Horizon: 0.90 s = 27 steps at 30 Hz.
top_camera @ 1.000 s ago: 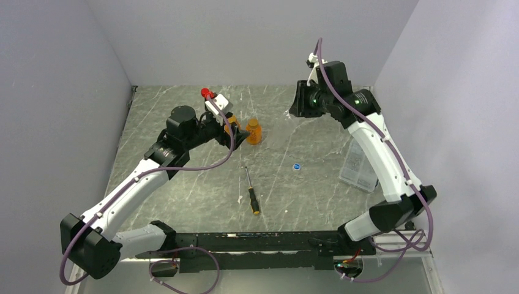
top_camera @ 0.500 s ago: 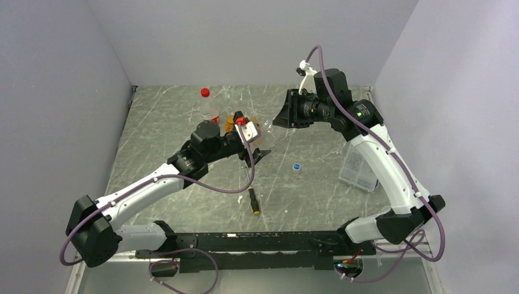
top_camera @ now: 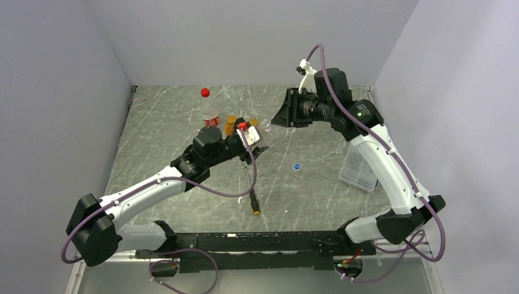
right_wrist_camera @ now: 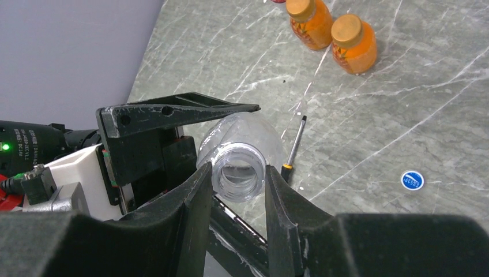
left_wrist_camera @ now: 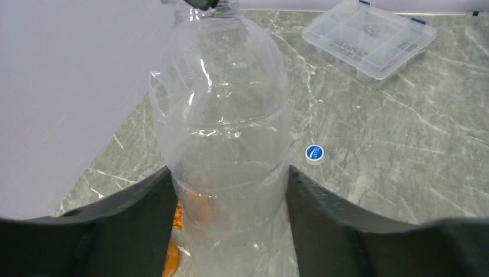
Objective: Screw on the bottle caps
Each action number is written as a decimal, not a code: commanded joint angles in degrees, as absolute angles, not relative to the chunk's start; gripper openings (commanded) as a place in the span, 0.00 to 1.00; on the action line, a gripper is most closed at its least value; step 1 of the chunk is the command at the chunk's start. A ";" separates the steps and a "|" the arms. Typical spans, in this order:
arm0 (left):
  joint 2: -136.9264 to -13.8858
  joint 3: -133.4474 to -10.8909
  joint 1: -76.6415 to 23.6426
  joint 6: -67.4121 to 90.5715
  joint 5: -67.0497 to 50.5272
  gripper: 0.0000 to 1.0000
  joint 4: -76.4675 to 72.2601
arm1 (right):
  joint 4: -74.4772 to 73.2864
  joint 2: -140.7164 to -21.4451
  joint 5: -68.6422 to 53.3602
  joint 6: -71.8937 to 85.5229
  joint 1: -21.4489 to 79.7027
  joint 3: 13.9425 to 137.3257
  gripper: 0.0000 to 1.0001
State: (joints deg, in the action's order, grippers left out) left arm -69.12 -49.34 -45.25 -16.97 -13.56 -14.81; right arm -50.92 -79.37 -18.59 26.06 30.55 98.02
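A clear uncapped bottle [left_wrist_camera: 222,115] hangs in the air between both arms. My right gripper [right_wrist_camera: 237,173] is shut on its open neck [right_wrist_camera: 239,170]. My left gripper [left_wrist_camera: 229,179] is closing on its body, one finger [left_wrist_camera: 144,219] on each side. In the top view my left gripper [top_camera: 260,146] and right gripper [top_camera: 280,117] meet above the table's middle. A blue cap [top_camera: 297,166] with a white rim lies on the table [top_camera: 318,184], also seen as the blue cap [left_wrist_camera: 314,154]. Two amber bottles [right_wrist_camera: 311,20] [right_wrist_camera: 352,43] stand with gold caps on.
A taller clear bottle [top_camera: 209,110] with a red cap stands at the back left. A black-and-orange screwdriver [top_camera: 251,191] lies near the front middle. A clear compartment box [top_camera: 358,168] sits at the right, under my right arm.
My left arm swung right from the amber bottles and its jaws began to close on the clear bottle. My right arm brought the bottle up toward the middle, then held still.
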 commanded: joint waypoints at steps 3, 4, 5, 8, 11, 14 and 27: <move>-68.96 -48.73 -45.44 -14.66 -13.13 0.49 -19.41 | -47.97 -77.14 -19.67 27.09 30.76 100.59 0.06; -68.89 -48.48 -45.44 -14.21 -12.99 0.47 -20.02 | -47.99 -77.08 -19.61 27.07 30.76 100.46 0.10; -68.71 -48.29 -45.44 -13.76 -12.59 0.46 -20.41 | -47.88 -76.90 -19.49 27.07 30.76 100.20 0.15; -68.03 -48.59 -44.95 -12.27 -11.31 0.41 -18.68 | -46.96 -75.50 -16.91 27.07 30.76 98.79 0.47; -66.65 -48.45 -43.38 -9.70 -10.56 0.40 -16.60 | -47.33 -73.94 -11.89 26.86 30.68 97.88 0.82; -65.02 -48.76 -39.75 -5.89 -11.63 0.39 -12.93 | -48.47 -72.16 -6.53 26.60 30.19 96.62 1.00; -57.52 -53.93 -31.29 -2.88 -18.79 0.38 7.39 | -36.12 -72.03 7.44 28.30 28.99 64.30 0.90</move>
State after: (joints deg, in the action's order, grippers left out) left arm -60.18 -50.43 -31.79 -3.16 -14.26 1.45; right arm -43.75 -69.60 2.46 26.87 28.91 71.50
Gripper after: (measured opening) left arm 0.515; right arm 0.938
